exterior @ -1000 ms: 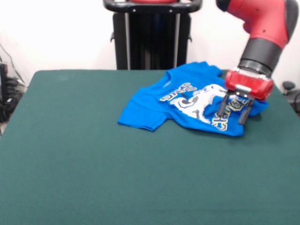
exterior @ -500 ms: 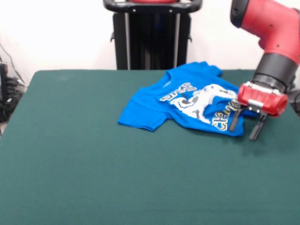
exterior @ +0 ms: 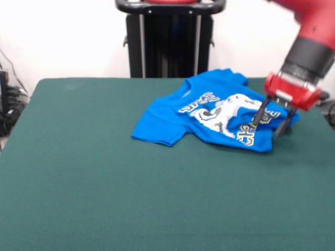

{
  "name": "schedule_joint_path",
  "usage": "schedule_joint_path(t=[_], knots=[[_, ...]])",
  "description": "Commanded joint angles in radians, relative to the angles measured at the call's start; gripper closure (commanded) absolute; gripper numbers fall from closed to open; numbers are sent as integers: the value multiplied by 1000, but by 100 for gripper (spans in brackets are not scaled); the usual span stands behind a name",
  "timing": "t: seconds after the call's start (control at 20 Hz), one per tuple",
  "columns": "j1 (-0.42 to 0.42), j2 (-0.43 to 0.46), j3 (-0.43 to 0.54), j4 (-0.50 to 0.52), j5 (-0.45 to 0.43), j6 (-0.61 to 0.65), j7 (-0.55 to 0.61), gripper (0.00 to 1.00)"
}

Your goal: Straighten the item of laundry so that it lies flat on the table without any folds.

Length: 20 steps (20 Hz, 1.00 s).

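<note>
My red two-finger gripper (exterior: 270,123), fingers spread, hovers at 3 o'clock edge of rumpled bright blue printed T-shirt (exterior: 209,112). Folds remain; dark green felt table (exterior: 104,183); flattening unfinished.

The T-shirt (exterior: 209,112) is soft bright blue cloth, matt, rumpled into shallow folds, with a flat white-and-yellow print that looks slightly smoother than the weave. The table (exterior: 104,183) has a dark green, felt-like matt top with no shine. The gripper (exterior: 269,125) has a glossy red shell, probably plastic, and dull black fingers (exterior: 258,116). The arm (exterior: 314,31) above shows smooth red and black casing.
</note>
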Motion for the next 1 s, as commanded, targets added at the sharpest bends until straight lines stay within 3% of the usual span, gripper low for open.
schedule_joint_path(t=[0.05, 0.3, 0.45, 0.55, 0.8, 1.0], knots=[[-129, -268, 17, -69, -134, 305, -21, 0], [-226, -393, 110, -63, -164, 371, -6, 0], [-369, -451, 245, 4, -143, 428, -72, 0], [-423, -423, 242, 16, -182, 460, -74, 0], [-544, -371, 278, 46, -268, 367, -113, 0], [-621, -386, 353, 88, -309, 286, -129, 0]])
